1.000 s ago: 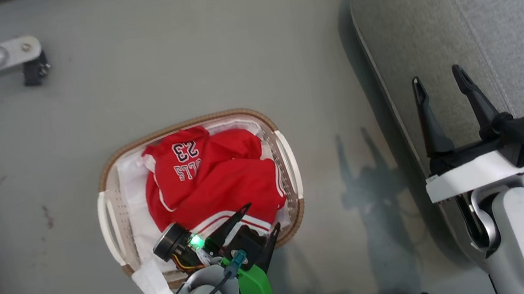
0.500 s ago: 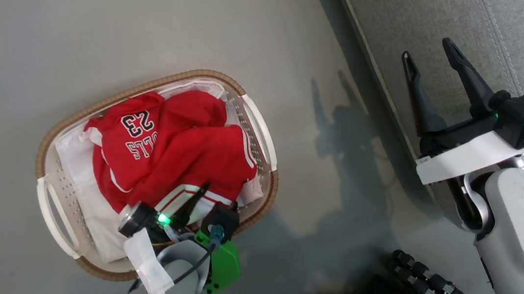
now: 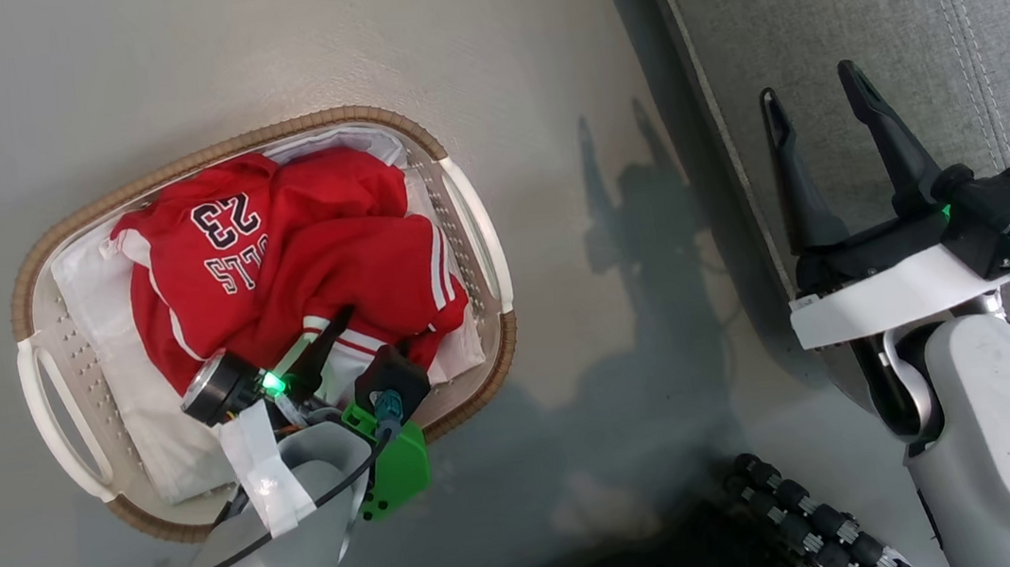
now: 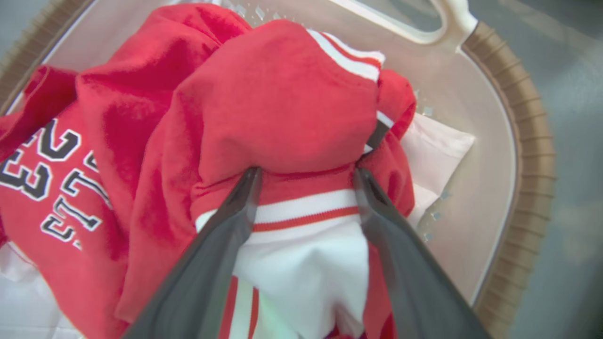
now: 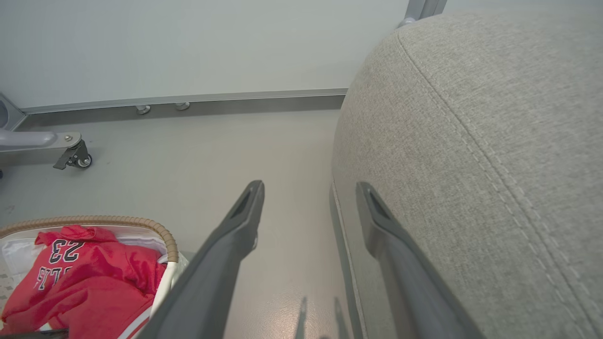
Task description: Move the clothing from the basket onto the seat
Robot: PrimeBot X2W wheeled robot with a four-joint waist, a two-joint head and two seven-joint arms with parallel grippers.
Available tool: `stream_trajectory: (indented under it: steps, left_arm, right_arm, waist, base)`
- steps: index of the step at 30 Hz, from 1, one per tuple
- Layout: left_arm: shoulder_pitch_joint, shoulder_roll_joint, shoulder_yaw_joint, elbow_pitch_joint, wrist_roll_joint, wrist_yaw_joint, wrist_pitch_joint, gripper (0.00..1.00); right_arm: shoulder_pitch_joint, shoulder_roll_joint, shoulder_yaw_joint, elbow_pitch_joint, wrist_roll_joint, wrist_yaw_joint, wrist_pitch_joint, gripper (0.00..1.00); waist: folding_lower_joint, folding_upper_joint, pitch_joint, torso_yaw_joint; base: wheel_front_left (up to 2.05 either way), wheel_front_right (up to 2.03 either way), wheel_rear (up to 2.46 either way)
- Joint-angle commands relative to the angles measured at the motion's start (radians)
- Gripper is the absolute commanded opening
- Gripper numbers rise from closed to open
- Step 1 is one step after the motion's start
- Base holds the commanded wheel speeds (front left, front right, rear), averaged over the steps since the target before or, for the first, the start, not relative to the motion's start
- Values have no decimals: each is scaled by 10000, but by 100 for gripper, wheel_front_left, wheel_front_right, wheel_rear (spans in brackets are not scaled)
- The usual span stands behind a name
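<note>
Though wide-spread, left gripper (image 4: 306, 178) astride clothing (image 4: 278, 94)

Looks like a robot test lab with home furnishings: bare grey floor (image 3: 250, 46), plain white wall (image 5: 188, 42) with metal base rail (image 5: 235, 96), castered frame leg (image 5: 70, 153), grey upholstered seat (image 5: 471, 141), laundry basket (image 3: 324, 116).

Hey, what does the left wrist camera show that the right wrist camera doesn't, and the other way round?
Left wrist view: the left gripper, open, with its fingers on either side of a white-and-red striped hem of the clothing, seen close up. Right wrist view: the right gripper, open and empty above the floor beside the grey seat, with a caster near the wall. Both: the red clothing with its "23", lying in the brown-rimmed basket.
</note>
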Motion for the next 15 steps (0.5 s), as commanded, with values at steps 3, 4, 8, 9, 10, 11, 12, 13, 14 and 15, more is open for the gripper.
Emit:
stream_trajectory:
  steps: [3, 4, 8, 9, 10, 11, 12, 13, 14, 15]
  left_arm:
    - [-284, 6, -194, 495, 80, -110, 3, 100]
    - [-341, -14, -220, 634, 77, -121, 4, 100]
    - [-600, -106, -330, 1191, 88, -7, 128, 100]
    - [-647, -113, -360, 1300, 88, 23, 242, 100]
    - [-688, -119, -389, 1382, 103, 50, 339, 100]
    - [-744, -122, -433, 1484, 132, 79, 495, 100]
    - [-777, -122, -462, 1534, 136, 97, 622, 100]
    - [-804, -121, -506, 1586, 166, 88, 776, 100]
    - [-830, -119, -560, 1634, 184, 60, 940, 100]
    - [-855, -115, -589, 1681, 194, 28, 1084, 100]
  right_arm:
    - [-123, -29, 133, -70, 111, -7, -53, 100]
    - [-121, -29, 161, -77, 125, -7, -53, 100]
    - [-143, -29, 219, -80, 161, -7, -53, 100]
    - [-150, -28, 229, -90, 165, -7, -53, 100]
    - [-153, -29, 234, -94, 170, -7, -53, 100]
    - [-156, -29, 246, -100, 169, -7, -53, 100]
    - [-157, -29, 253, -101, 170, -7, -53, 100]
    - [-164, -29, 259, -102, 173, -7, -53, 100]
    - [-174, -29, 265, -97, 184, -7, -53, 100]
    - [-179, -29, 262, -87, 190, -7, -53, 100]
  waist:
    - [-1, 0, 107, -84]
    - [-1, 0, 133, -103]
    - [-1, 0, 255, -168]
    - [-1, 0, 289, -186]
    - [-1, 0, 310, -197]
    - [-1, 0, 334, -213]
    - [-1, 0, 350, -225]
    - [-1, 0, 365, -235]
    - [-1, 0, 381, -244]
    - [-1, 0, 389, -248]
  base:
    - [0, 0, 0]
    - [0, 0, 0]
    - [0, 0, 0]
    - [0, 0, 0]
    - [0, 0, 0]
    - [0, 0, 0]
    - [0, 0, 0]
    - [0, 0, 0]
    - [0, 0, 0]
    - [0, 0, 0]
